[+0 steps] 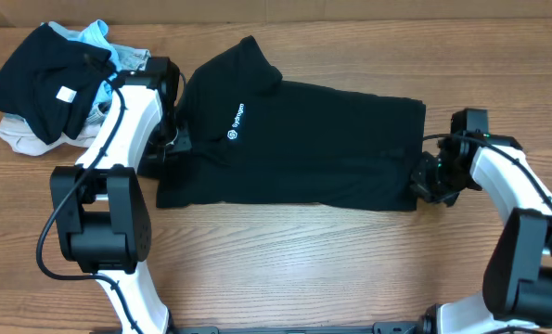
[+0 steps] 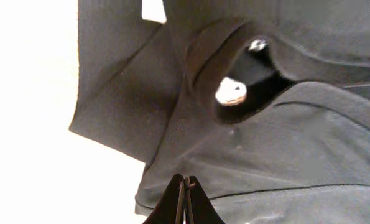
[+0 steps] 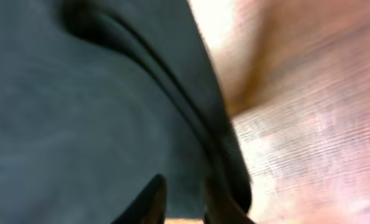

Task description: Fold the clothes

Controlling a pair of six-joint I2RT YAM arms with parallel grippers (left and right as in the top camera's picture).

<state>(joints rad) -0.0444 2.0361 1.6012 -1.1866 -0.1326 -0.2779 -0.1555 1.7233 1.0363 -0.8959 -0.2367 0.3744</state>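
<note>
The clothes are one black polo shirt point(image 1: 303, 139) lying lengthwise across the table, collar to the left, with a small white logo point(image 1: 236, 122). My left gripper point(image 1: 169, 139) sits at the shirt's left edge near the shoulder. In the left wrist view its tips point(image 2: 186, 180) are pressed together on the shirt fabric point(image 2: 265, 155), below the collar opening and white neck label point(image 2: 231, 92). My right gripper point(image 1: 422, 181) is at the hem's front right corner. In the blurred right wrist view it point(image 3: 181, 186) hovers over the shirt near its folded edge with nothing between the narrow jaws.
A pile of other garments lies at the far left: a bundled black one with a square white tag point(image 1: 67, 94), a light blue cloth point(image 1: 95, 37) and a whitish cloth point(image 1: 20, 137). Bare wooden table point(image 1: 350, 260) runs in front of the shirt.
</note>
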